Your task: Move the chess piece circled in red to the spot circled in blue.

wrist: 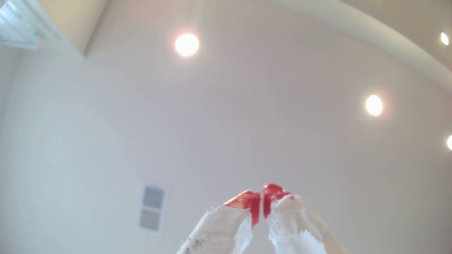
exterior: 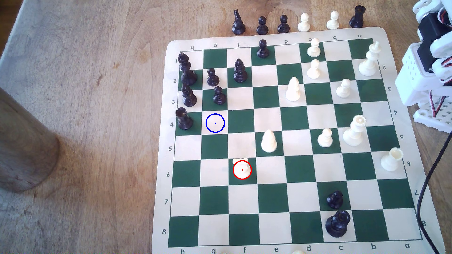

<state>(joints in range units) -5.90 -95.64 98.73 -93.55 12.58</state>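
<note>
The red-circled chess piece, a small cream knight, stands on a dark green square in file f, row 6 of the board. The blue-circled spot is a bare cream square in file g, row 4, up and toward the exterior view's left of the knight. A black rook stands on the square beside the spot. In the wrist view my gripper points up at the ceiling, its red cloth-wrapped fingertips pressed together with nothing between them. The folded white arm sits off the board at the exterior view's right edge.
Black pawns and a black bishop crowd the squares above the spot. A cream bishop stands one file right of the knight and one row up. Captured pieces line the board's far edge. A wooden cylinder stands at the left. A black cable runs along the right.
</note>
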